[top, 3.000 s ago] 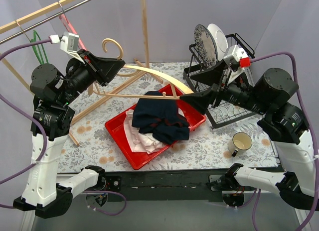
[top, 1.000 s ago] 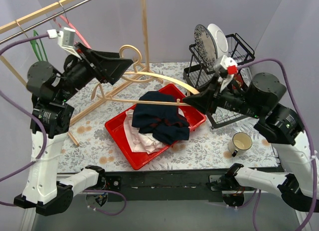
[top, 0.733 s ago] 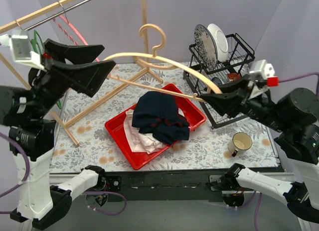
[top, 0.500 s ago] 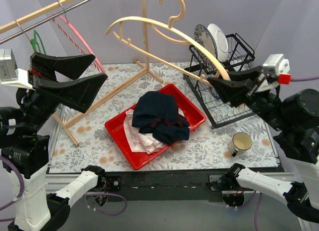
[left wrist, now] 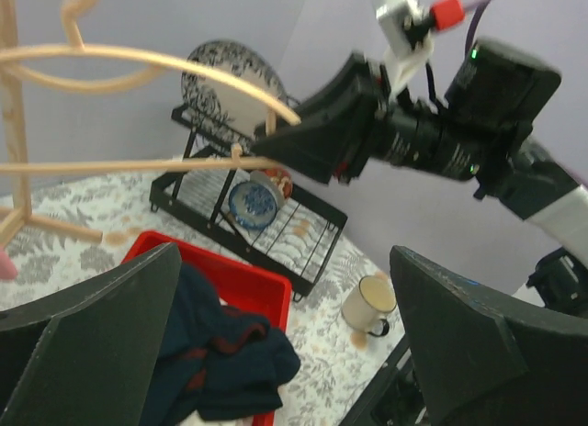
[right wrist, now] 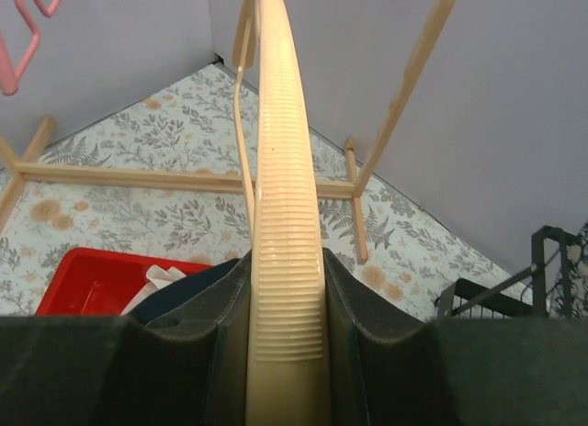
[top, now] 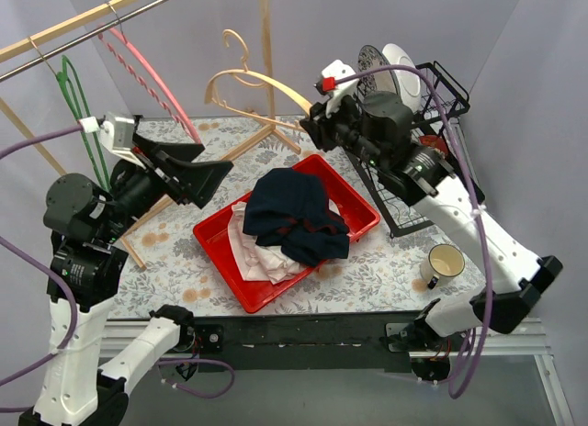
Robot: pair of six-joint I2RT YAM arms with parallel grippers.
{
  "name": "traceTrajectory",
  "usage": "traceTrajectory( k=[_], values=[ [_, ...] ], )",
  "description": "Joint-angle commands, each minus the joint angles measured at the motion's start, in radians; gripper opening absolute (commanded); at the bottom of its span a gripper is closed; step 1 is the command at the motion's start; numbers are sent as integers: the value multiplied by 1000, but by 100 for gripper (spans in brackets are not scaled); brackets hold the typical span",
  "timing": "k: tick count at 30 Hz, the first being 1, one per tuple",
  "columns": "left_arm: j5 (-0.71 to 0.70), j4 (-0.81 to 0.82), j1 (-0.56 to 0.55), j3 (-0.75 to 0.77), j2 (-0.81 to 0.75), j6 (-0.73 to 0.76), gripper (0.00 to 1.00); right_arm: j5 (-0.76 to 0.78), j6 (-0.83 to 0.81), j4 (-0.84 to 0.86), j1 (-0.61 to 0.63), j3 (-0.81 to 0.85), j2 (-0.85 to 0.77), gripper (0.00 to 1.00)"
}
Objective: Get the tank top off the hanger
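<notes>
The navy tank top (top: 296, 213) lies crumpled in the red tray (top: 220, 261) on top of pale clothes, off the hanger. The bare wooden hanger (top: 262, 77) hangs in the air at the back. My right gripper (top: 310, 121) is shut on one end of its ribbed arm (right wrist: 280, 169). The left wrist view shows the hanger (left wrist: 138, 57) at top left and the tank top (left wrist: 211, 353) low between my fingers. My left gripper (top: 216, 160) stands wide open over the table to the left of the tray, apart from the hanger, holding nothing.
A black dish rack (top: 413, 196) with plates stands at back right, with a mug (top: 444, 261) in front of it. A clothes rail (top: 83, 27) at back left carries a pink hanger (top: 152, 72) and a green one (top: 78, 95). A wooden post (top: 266, 40) rises behind the tray.
My right arm has taken the hanger and swung it back and to the left. My left gripper has drawn away from the hanger and come down on the left. The tank top has stayed in the tray.
</notes>
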Motion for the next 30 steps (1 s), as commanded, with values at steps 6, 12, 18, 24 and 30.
traceTrajectory(
  k=[6, 12, 18, 24, 30],
  values=[
    [8, 10, 3, -252, -162, 56, 98, 25, -13, 349, -2, 206, 177, 1],
    [14, 28, 3, -305, -188, 53, 98, 14, -41, 346, -2, 351, 299, 1],
    [9, 36, 3, -297, -182, 54, 98, 19, -47, 324, -2, 520, 427, 1],
    [17, 42, 3, -289, -179, 51, 98, 25, -39, 368, 0, 536, 476, 1],
    [26, 49, 3, -297, -179, 39, 98, 10, -39, 468, 0, 534, 516, 1]
  ],
)
